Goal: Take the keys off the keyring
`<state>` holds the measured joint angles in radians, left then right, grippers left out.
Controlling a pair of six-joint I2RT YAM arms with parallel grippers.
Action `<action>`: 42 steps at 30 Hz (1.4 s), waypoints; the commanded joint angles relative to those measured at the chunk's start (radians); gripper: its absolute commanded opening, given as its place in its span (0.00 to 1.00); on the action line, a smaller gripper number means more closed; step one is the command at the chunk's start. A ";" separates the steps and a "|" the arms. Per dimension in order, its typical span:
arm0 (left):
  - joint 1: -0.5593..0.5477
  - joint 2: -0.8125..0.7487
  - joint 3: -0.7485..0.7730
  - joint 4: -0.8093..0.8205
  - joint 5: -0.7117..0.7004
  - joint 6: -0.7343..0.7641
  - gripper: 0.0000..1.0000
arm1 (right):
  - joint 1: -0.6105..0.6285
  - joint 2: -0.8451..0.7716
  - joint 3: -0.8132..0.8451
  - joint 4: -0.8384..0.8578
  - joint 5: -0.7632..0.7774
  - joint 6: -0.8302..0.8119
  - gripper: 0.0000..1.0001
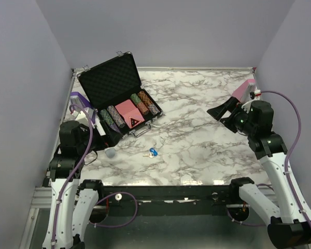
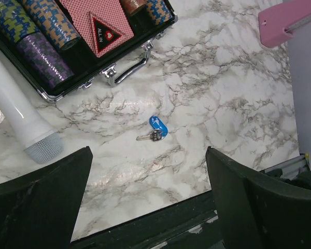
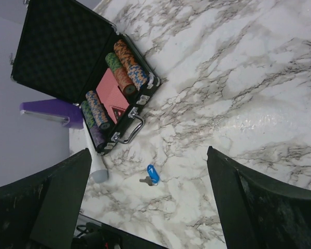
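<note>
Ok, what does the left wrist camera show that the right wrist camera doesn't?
Only left wrist: a pink block at the top right, and the readable ALL IN marker in the poker chip case. Only right wrist: the case's open foam-lined lid and a purple block near it. Both: the blue keyring tag with its silver key on the marble table, the chip stacks, the case handle and a white cylinder.

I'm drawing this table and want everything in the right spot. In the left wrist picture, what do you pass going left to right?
white tube with a grey tip → silver key → blue keyring tag → pink block
</note>
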<state>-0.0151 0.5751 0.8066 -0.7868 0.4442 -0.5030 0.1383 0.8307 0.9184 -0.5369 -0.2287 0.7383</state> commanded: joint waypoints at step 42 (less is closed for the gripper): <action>0.001 0.019 -0.034 0.009 -0.009 0.057 0.99 | 0.770 0.686 0.057 0.242 0.036 -0.221 0.73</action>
<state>-0.0151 0.5919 0.7883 -0.8013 0.4530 -0.4385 0.9039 1.4822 0.9298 -0.3298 -0.1375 0.6712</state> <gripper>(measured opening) 0.988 0.736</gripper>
